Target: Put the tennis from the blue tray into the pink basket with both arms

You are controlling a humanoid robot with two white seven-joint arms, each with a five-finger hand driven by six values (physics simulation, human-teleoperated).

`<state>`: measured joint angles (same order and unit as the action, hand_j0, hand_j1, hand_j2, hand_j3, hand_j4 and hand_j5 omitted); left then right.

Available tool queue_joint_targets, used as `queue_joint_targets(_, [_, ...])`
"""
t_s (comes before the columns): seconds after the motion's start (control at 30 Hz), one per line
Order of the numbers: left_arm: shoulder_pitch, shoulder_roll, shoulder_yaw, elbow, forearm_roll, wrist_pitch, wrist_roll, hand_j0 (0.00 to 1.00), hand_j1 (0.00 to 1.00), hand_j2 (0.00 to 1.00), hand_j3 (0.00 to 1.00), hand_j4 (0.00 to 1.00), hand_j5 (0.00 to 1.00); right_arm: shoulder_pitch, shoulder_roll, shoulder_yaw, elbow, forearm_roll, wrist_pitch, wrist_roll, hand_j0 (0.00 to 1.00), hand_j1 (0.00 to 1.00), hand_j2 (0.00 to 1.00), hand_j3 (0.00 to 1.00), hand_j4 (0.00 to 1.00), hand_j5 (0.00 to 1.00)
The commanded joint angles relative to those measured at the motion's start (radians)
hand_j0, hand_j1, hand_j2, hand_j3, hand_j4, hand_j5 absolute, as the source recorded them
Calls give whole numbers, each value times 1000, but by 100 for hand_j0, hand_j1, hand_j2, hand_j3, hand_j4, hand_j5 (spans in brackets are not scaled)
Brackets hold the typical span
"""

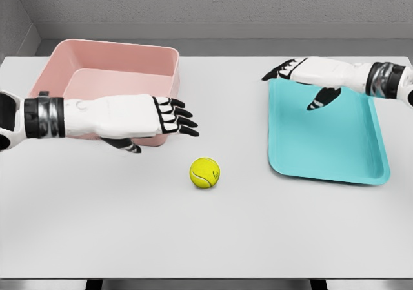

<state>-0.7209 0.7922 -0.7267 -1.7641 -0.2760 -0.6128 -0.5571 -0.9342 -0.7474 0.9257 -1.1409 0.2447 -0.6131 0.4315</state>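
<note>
My left hand [169, 117]: fingers extended, empty, in front of the pink plastic basket [113, 77].
My right hand [298, 77]: relaxed open, empty, over the flat blue tray [335, 154].
Yellow-green felt tennis ball [205, 172]: on the white table [206, 238], just below-right of my left fingertips.

I see the L arm coming in from the left edge, forearm roughly level, pointing right. L hand [164, 119] is palm down, fingers [184, 122] stretched out straight and slightly fanned, thumb tucked underneath, holding nothing. R arm enters from the upper right edge, forearm angled toward the left. R hand [300, 77] is relaxed & empty, fingers extended leftward, thumb hanging down below the palm.
</note>
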Motion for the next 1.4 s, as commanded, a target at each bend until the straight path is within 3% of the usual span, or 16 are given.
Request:
queue_joint_targets(0.0, [-12, -71, -68, 0, 4, 2, 17, 100, 100, 100, 100, 100, 100, 0, -3, -13, 12, -7, 2, 0, 100, 100, 100, 100, 100, 100])
queue_joint_targets(0.1, [-61, -142, -154, 0, 1, 2, 10, 100, 100, 100, 100, 100, 100, 12, -1, -16, 12, -7, 2, 0, 100, 100, 100, 100, 100, 100])
queue_joint_targets(0.17, [-84, -145, -201, 0, 0, 2, -33, 100, 100, 100, 100, 100, 100, 12, -3, -16, 10, -7, 2, 0, 100, 100, 100, 100, 100, 100])
queue_joint_targets(0.37, [-92, -134, -201, 5, 17, 2, -54, 100, 100, 100, 100, 100, 100, 11, -3, -16, 12, -7, 2, -2, 100, 100, 100, 100, 100, 100])
queue_joint_targets(0.6, [-97, -143, -200, 80, 152, 15, -54, 100, 100, 100, 100, 100, 100, 11, -3, -18, 12, -7, 2, -2, 100, 100, 100, 100, 100, 100])
queue_joint_targets(0.8, [-106, -177, -227, 114, -9, 45, -54, 100, 100, 100, 100, 100, 100, 12, -3, -18, 12, -7, 2, -2, 100, 100, 100, 100, 100, 100])
queue_joint_targets(0.83, [-109, -177, -264, 114, -19, 45, -54, 100, 100, 100, 100, 100, 100, 11, -3, -18, 21, -7, 2, -2, 100, 100, 100, 100, 100, 100])
queue_joint_targets(1.17, [-106, -225, -267, 242, -38, 44, -54, 100, 100, 100, 100, 100, 100, 12, -1, -19, 26, -7, 2, -2, 100, 100, 100, 100, 100, 100])
queue_joint_targets(1.37, [-89, -257, -269, 249, -42, 39, -54, 100, 100, 100, 100, 100, 100, 12, 0, -25, 26, -7, 2, -2, 100, 100, 100, 100, 100, 100])
